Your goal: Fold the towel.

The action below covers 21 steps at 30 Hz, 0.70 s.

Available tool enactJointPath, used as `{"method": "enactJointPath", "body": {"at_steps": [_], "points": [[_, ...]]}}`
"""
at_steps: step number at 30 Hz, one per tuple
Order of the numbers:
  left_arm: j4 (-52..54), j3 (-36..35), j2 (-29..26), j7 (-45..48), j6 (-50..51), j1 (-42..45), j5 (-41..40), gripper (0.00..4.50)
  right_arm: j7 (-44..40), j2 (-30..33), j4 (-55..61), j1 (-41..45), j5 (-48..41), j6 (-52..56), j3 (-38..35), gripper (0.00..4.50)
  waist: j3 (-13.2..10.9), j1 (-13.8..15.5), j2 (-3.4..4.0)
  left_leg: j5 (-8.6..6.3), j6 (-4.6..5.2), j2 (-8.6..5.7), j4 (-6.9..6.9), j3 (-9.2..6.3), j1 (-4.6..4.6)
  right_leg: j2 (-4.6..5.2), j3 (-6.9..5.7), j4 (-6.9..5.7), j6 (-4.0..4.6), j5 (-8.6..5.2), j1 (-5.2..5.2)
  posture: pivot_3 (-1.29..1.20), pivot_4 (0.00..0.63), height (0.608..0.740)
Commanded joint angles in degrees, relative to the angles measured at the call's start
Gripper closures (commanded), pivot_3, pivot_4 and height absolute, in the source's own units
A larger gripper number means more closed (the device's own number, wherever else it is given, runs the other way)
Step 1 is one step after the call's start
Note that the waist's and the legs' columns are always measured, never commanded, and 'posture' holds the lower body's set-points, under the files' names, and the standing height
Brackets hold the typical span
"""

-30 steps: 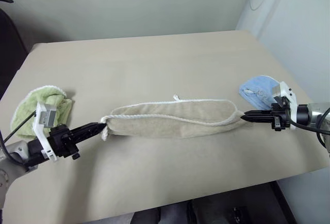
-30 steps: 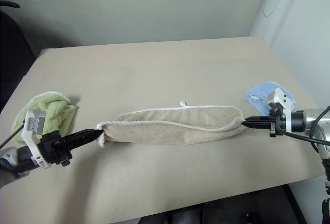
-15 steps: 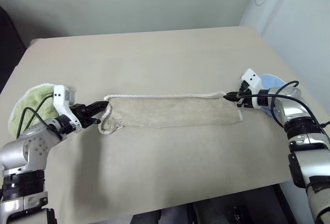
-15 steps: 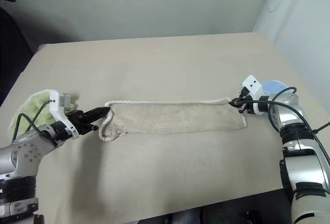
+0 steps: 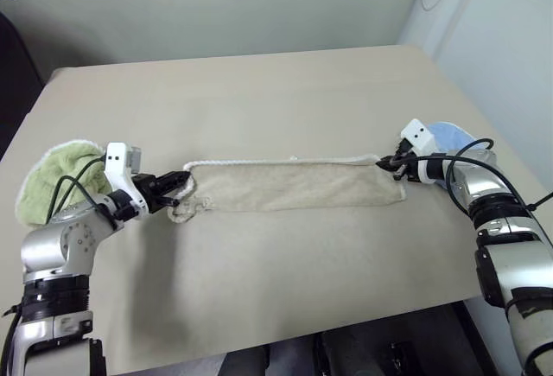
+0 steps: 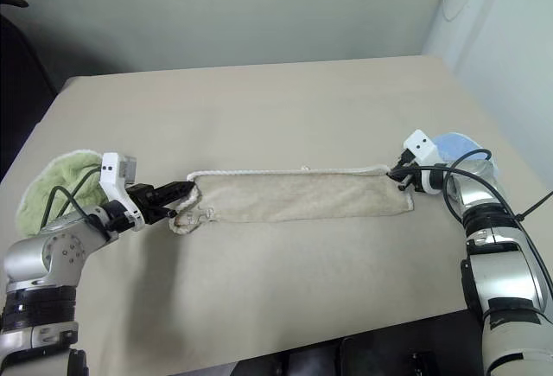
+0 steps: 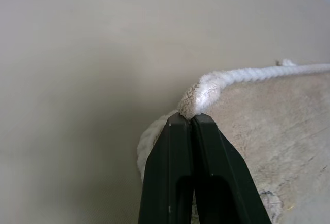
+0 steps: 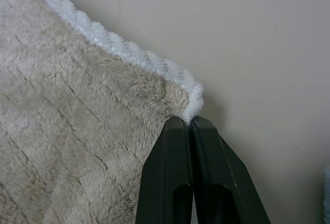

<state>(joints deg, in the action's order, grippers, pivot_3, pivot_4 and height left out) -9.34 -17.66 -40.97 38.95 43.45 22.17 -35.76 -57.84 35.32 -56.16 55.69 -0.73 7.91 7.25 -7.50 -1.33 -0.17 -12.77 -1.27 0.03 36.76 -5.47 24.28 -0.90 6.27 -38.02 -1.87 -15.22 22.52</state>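
Left tool (image 5: 185, 180) and right tool (image 5: 381, 162), arms reaching inward, each pinch a corner of the outstretched towel (image 5: 289, 187).

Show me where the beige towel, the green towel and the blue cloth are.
beige towel (image 5: 294, 186), left eye view, middle of the flat strip.
green towel (image 5: 54, 173), left eye view, fluffy top surface.
blue cloth (image 5: 451, 137), left eye view, visible upper part.

Even, soft indoor light, fairly bright, no glare on my table (image 5: 285, 289). Shadows faint & diffuse: a soft one under my left gripper (image 5: 185, 184) side, a small one by the towel (image 5: 294, 188) edge. Head views sharp enough, slight bending twd the edges. Wrist views: my fingers (image 7: 180, 177) crisp-ish up close, far tabletop goes soft & dimmer. No motion blur.
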Motion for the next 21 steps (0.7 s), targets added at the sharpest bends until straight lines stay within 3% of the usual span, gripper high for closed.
{"method": "enactJointPath", "body": {"at_steps": [1,7,8,10,13,19,21], "points": [[-0.47,0.01,-0.59,0.97,-0.33,0.9,0.91,4.48,0.75,0.97,-0.53,1.38,0.75,-1.14,-1.27,4.5,0.0,-0.01,0.0,-0.01,0.0,0.0,-0.02,0.0,0.0,0.0,0.0,0.02,0.0,0.0,0.0,0.0,0.15,0.74],[-2.14,1.03,-0.45,1.82,-0.47,1.54,2.38,4.48,1.3,0.68,-1.92,1.37,1.38,-1.48,-1.2,4.5,0.0,0.02,0.0,-0.01,-0.02,0.0,-0.14,0.0,0.0,0.0,-0.01,0.08,0.0,0.0,0.02,0.0,0.15,0.74],[-2.25,0.86,-0.25,1.89,-0.37,1.81,2.15,4.02,1.21,0.71,-2.16,1.4,1.44,-1.45,-1.2,4.5,0.0,0.03,0.0,-0.01,-0.02,0.0,-0.13,0.0,0.0,0.0,-0.01,0.07,0.0,0.0,0.02,0.0,0.15,0.74],[-2.27,0.56,0.02,1.99,-0.37,2.24,1.84,3.52,0.72,0.67,-2.54,1.48,1.36,-1.08,-1.3,4.5,0.0,0.12,0.0,-0.01,-0.02,0.0,-0.09,0.0,0.0,0.01,-0.01,0.06,0.0,0.0,0.01,0.0,0.15,0.74],[-2.44,-0.14,0.36,1.85,0.14,2.91,1.16,2.55,0.07,0.72,-2.83,1.6,1.16,-0.62,-1.43,3.81,0.0,0.15,0.0,-0.01,-0.02,-0.01,-0.05,0.0,0.0,0.01,-0.01,0.05,0.0,0.0,-0.01,0.0,0.15,0.74],[-1.62,-1.78,0.28,2.3,1.16,2.25,-0.08,0.45,-0.79,0.85,-1.2,1.16,-0.52,-0.34,-3.17,1.8,0.0,-0.02,0.0,-0.01,-0.03,0.0,-0.12,0.0,0.0,0.0,-0.01,0.06,0.0,0.0,0.01,0.0,0.15,0.74],[-1.25,-1.86,0.18,2.47,1.15,1.81,0.06,0.0,-1.47,0.86,-0.29,0.85,-0.73,-0.4,-3.62,1.11,0.0,-0.07,0.0,-0.01,-0.03,0.0,-0.12,0.0,0.0,0.0,-0.01,0.06,0.0,0.0,0.02,0.0,0.15,0.74]]}}
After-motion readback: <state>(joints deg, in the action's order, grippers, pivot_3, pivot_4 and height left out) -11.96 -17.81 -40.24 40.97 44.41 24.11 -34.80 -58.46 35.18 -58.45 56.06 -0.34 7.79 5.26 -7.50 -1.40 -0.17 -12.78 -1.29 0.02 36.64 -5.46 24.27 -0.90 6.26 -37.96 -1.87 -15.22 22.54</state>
